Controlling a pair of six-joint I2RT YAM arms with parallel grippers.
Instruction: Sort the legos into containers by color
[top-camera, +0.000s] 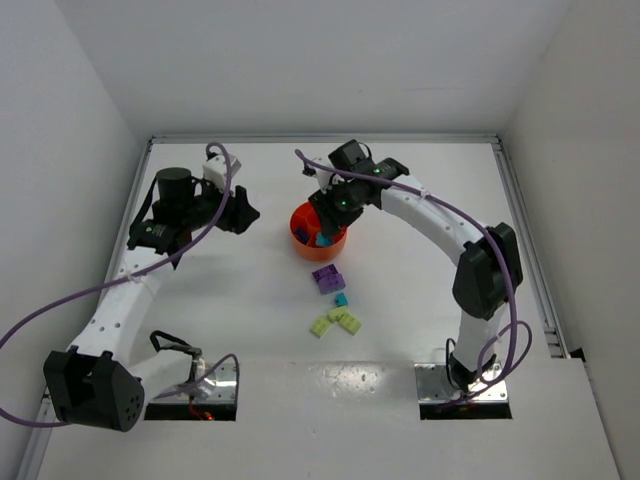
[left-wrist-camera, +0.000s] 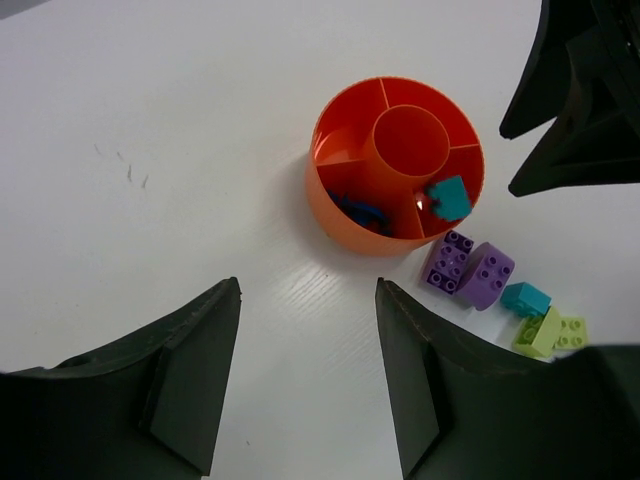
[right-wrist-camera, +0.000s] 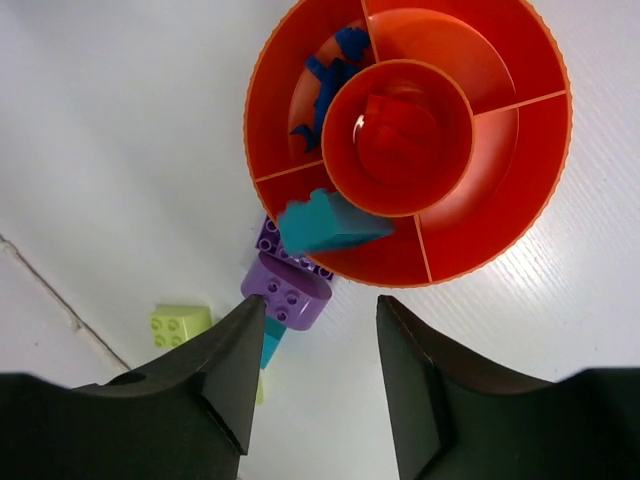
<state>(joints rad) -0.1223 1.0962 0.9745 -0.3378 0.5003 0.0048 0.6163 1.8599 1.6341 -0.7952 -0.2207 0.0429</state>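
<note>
Here, from above: the right gripper (top-camera: 335, 207) hangs directly over the bowl (top-camera: 305, 243) and covers part of it, so its jaws cannot be read at this height. The left gripper (top-camera: 250, 212) waits off to the bowl's other side. Loose legos (top-camera: 334, 300) lie on the table back toward the right arm's base.

Left wrist: these jaws stand parted with nothing between them. The bowl sits ahead of the fingertips, a short way off.

Right wrist: the jaws are spread and empty. A teal brick (right-wrist-camera: 325, 225) lies tilted just beyond the tips, at the bowl's near outer section, next to the one holding blue bricks (right-wrist-camera: 330, 70). The step looks best finished by lifting straight up and checking that the teal brick settles short of the blue section's divider.

Hard to tell: whether the brick rests inside the section or on the rim. Something orange in the centre well (right-wrist-camera: 400, 130) blends into its floor. A second teal piece is mostly hidden behind the purple bricks (right-wrist-camera: 290, 290) and the left finger.
</note>
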